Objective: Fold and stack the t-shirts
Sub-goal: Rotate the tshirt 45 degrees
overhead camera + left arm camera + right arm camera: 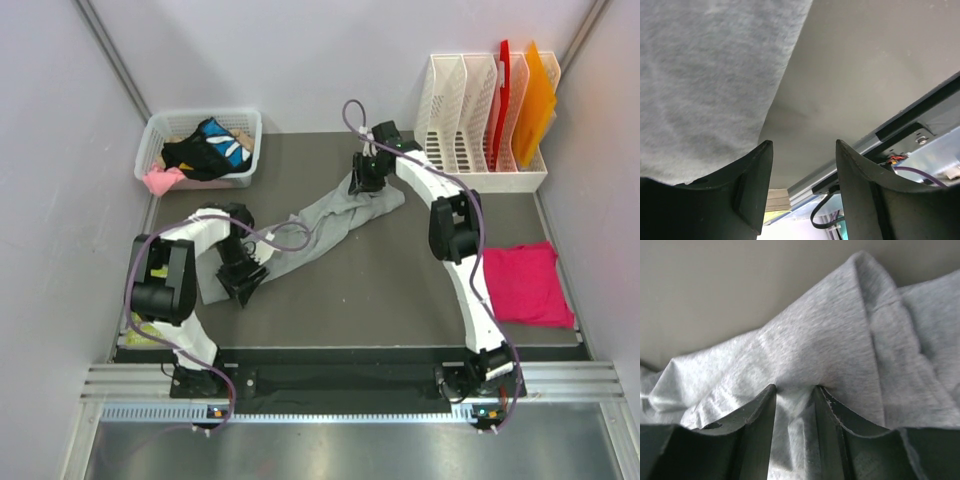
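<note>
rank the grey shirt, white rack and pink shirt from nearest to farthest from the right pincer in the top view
1. Grey shirt: mid-table, under the right pincer.
2. White rack: back right, just beyond the pincer.
3. Pink shirt: right side, toward the near edge.

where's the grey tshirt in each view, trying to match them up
Top external: the grey t-shirt lies stretched diagonally across the middle of the picture.
Left wrist: it fills the upper left, with its edge running down the picture.
Right wrist: it fills the centre and right, bunched up into a peak.
Shared landmark: the dark grey table under it.
</note>
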Action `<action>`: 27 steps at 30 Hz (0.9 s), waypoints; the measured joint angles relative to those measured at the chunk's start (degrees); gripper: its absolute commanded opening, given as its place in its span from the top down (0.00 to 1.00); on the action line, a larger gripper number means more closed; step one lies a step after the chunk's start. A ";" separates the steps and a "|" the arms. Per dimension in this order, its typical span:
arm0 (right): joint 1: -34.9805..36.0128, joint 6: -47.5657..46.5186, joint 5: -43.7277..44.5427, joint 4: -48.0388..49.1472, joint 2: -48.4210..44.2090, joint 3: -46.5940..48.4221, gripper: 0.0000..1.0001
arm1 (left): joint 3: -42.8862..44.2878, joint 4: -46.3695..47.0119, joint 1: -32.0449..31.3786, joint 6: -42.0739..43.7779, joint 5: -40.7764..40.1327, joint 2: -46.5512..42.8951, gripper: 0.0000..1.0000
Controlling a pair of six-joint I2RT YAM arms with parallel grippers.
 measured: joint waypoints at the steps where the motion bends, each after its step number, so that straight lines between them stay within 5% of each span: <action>1: -0.22 -0.13 0.74 0.39 0.28 0.63 0.59 | 0.28 -0.28 -0.24 -0.13 0.24 0.59 0.42; 12: -6.47 -0.09 7.41 4.07 0.44 8.66 0.53 | 18.58 -6.19 -1.27 -2.14 7.54 4.44 0.42; 16: -7.93 -0.50 8.41 3.61 -1.33 6.49 0.52 | 19.26 -6.56 -1.14 -2.95 7.50 4.44 0.42; 27: 6.56 -1.55 10.73 -1.79 -18.47 -14.73 0.54 | 13.44 -5.64 4.11 -3.10 2.60 3.43 0.42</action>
